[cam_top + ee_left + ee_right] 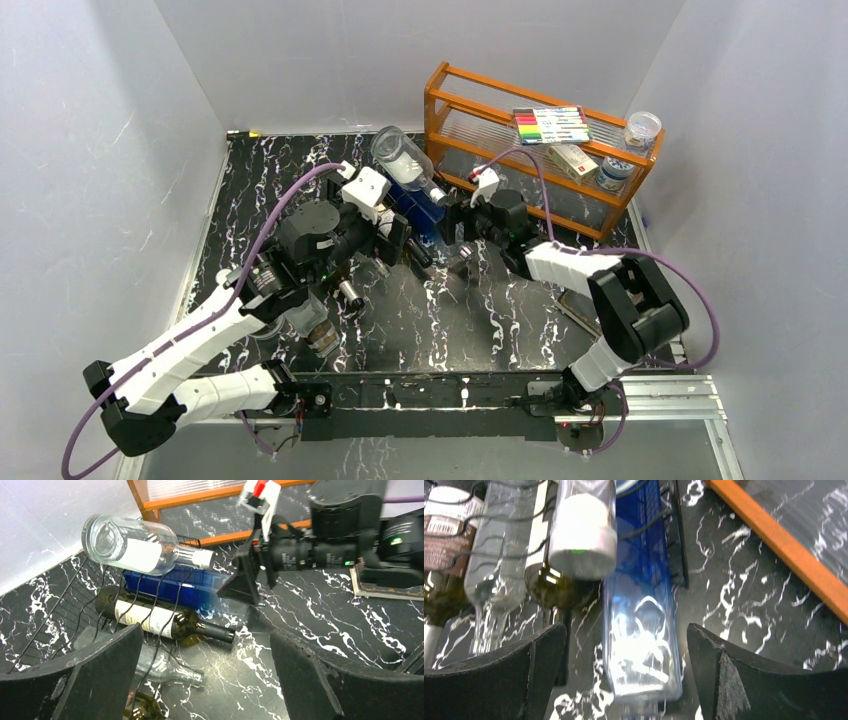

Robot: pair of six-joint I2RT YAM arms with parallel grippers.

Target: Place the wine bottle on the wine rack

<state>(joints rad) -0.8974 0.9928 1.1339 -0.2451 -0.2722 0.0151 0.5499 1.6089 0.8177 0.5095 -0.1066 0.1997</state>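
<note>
No text can be read; the label (144, 618) on the dark bottle (189, 625) is blurred.

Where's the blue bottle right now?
Top view, centre: the blue bottle lies in the wine rack, under the clear bottle, nearest the orange shelf.

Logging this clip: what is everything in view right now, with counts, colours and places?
wine rack: one, black wire, on the table left of the shelf.
capped clear bottle: one, white label, lying on top of the rack.
blue bottle: one, square, in the rack's end nearest the shelf.
dark wine bottle: one, white label, beside the blue one.
second clear bottle: one, next along.
olive bottle: one, partly out of frame.
orange shelf: one, two-tier, back right.
marker set: one, multicoloured, top tier.
jars: two, clear, shelf's right end.
box: one, pale, lower tier.
table: one, black marble.
left gripper: black, open, facing the rack.
right gripper: black, open, aimed at the blue bottle.
</note>
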